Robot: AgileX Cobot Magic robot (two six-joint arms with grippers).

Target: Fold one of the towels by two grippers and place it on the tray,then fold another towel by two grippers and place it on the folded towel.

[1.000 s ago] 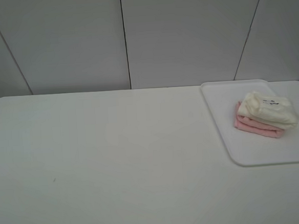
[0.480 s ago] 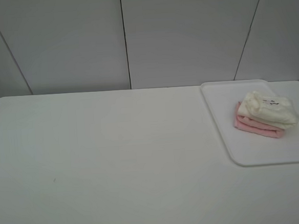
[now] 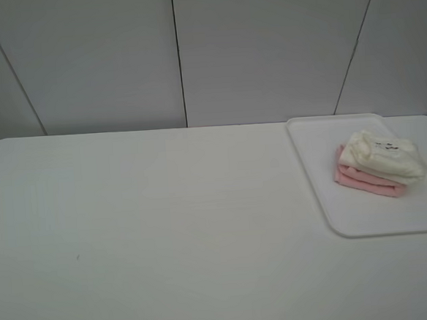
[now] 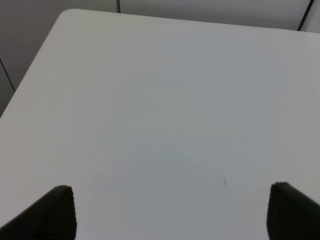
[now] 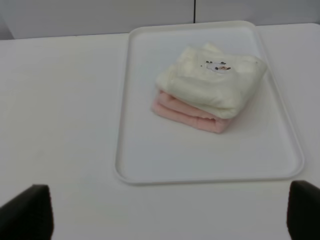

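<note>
The cream-white towel (image 5: pixel 212 85) is stacked askew on the pink towel (image 5: pixel 186 114), both within the tray (image 5: pixel 135 165), the stack's long axis slanted across it. The tray is faced by the right end effector (image 5: pixel 170 215), the nearer one, spread wide and empty. The left end effector (image 4: pixel 170 212) is likewise wide and empty, over bare worktop (image 3: pixel 166 222) well apart from the tray. Plain wall panels (image 3: pixel 264 46) are seen behind the tray.

Soft even overhead light, faint shadows, slight blur, no glare.
</note>
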